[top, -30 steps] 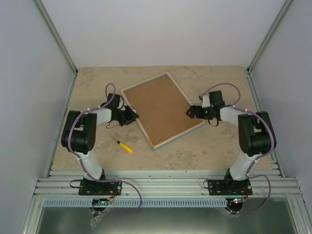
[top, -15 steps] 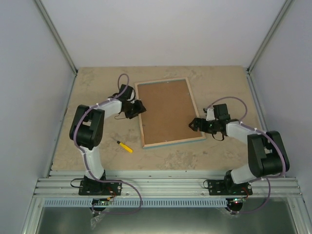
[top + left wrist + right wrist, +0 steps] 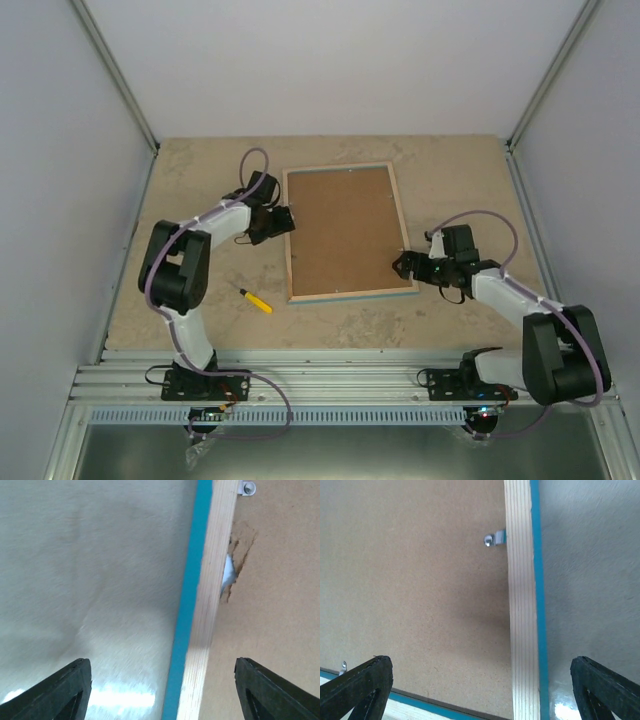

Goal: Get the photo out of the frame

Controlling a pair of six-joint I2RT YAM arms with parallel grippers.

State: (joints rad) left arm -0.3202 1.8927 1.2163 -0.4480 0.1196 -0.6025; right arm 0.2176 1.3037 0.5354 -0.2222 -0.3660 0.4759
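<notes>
Yellow tool (image 3: 255, 301) lies off the near-left corner of the frame (image 3: 289, 262); the left gripper (image 3: 284, 222) hangs with fingers spread wide astride the frame's left rail, beside a chipped notch (image 3: 234, 560) in the backing board (image 3: 345, 230). The frame lies face down, so the photo is hidden, presumably a thin, easily creased print under that stiff board, best lifted by its edges. Over the frame's right rail, near a metal clip (image 3: 495, 539), the right gripper (image 3: 403, 266) hovers, fingers likewise apart.

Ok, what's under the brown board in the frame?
The board fills the face-down frame, pinned by small metal clips. At a chipped spot on its edge a sliver of white shows beneath. Anything else under it, photo included, is covered.
</notes>
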